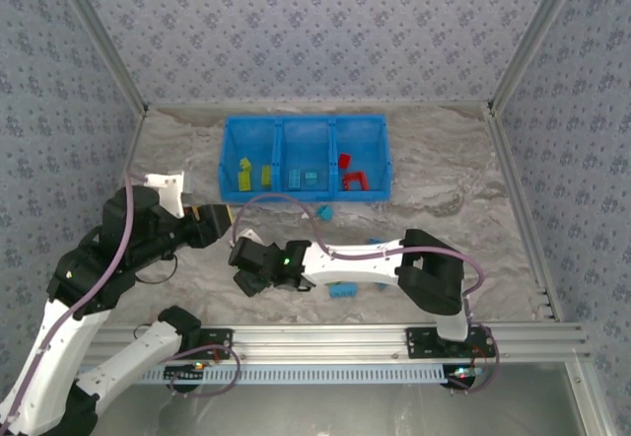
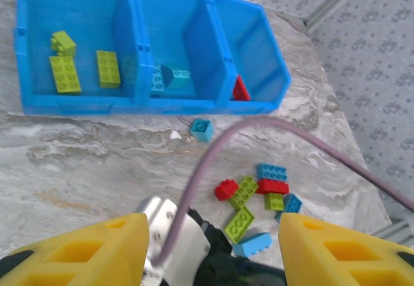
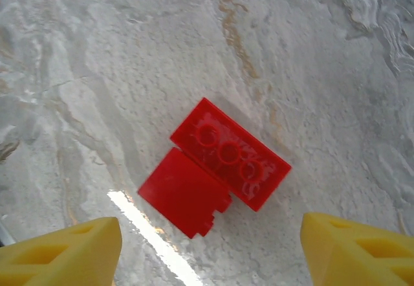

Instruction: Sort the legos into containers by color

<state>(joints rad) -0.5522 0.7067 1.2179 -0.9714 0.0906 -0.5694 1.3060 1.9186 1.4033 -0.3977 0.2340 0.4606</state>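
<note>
Yellow plastic jaws of the right gripper (image 3: 210, 247) are standing wide apart over two glossy red legos (image 3: 229, 153), which are touching on the marbled grey table (image 3: 97, 53), near left. Left gripper (image 2: 213, 247) is hanging parted, facing the smooth blue bin (image 2: 84, 105) at far centre. Floral-patterned walls (image 1: 315, 32) are enclosing the table.

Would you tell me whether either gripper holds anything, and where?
Nothing: the left gripper is open and empty; the right gripper hangs open above red legos on the table.

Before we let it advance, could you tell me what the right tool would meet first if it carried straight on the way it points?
Probably the red studded brick lying on the marbled table, beside a smooth red piece touching it; depth is hard to judge.
</note>
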